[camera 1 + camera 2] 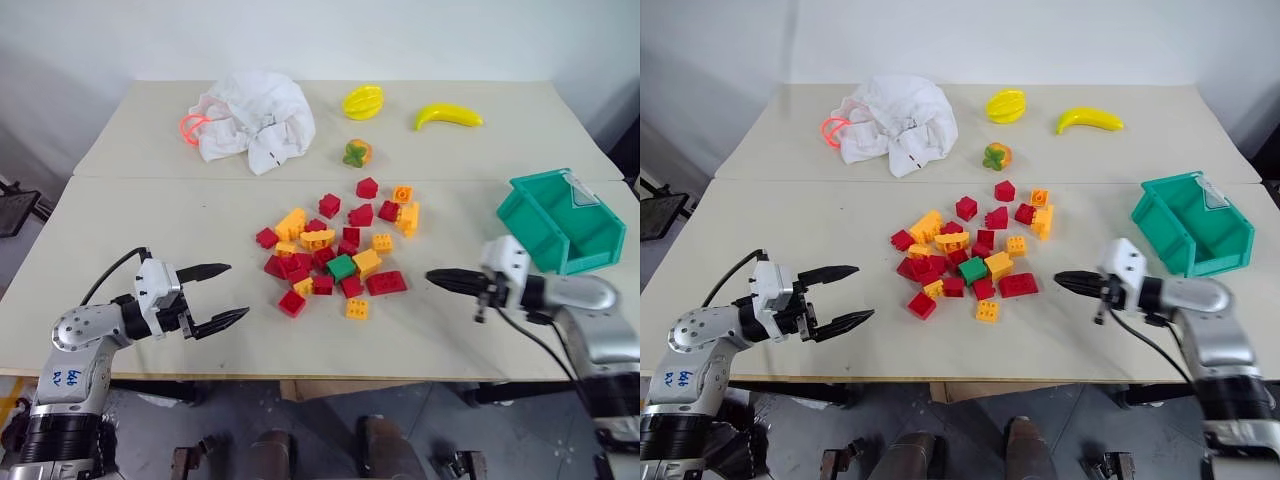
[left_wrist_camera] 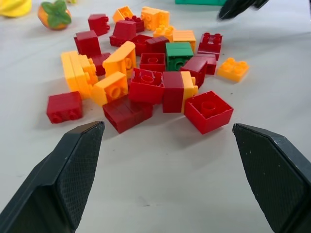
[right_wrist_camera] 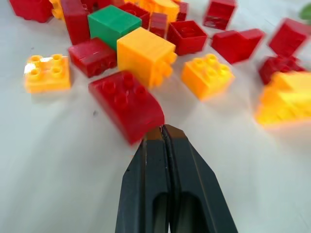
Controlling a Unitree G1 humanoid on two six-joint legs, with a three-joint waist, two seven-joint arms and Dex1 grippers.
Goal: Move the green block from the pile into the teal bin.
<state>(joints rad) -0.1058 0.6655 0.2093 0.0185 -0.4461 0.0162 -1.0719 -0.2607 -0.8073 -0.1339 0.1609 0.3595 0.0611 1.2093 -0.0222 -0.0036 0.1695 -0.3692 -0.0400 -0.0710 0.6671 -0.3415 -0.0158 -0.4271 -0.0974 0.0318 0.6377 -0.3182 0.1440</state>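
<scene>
A pale table (image 1: 150, 330) fills the middle of the head camera frame. At its centre lies the pile (image 1: 335, 255) of red, yellow and orange studded bricks. The green block (image 1: 341, 267) sits in the lower middle of that heap, resting on the table, touching red bricks and a yellow brick on its right.

At the right edge of the frame stands the teal bin (image 1: 556, 222), well apart from the pile, with nothing visible inside it.

At lower left, the left gripper (image 1: 222, 296) points toward the pile with its 2 black fingers spread wide and nothing between them. At lower right, the right gripper (image 1: 437, 277) points left toward the pile; its wrist view shows the 2 fingers pressed together, holding nothing, tips near a dark red sloped brick (image 3: 127, 104).

Along the top of the frame lie a crumpled white cloth (image 1: 255, 120), a yellow toy fruit (image 1: 363, 101), a toy banana (image 1: 448, 116) and a small green-and-orange toy fruit (image 1: 357, 153).
</scene>
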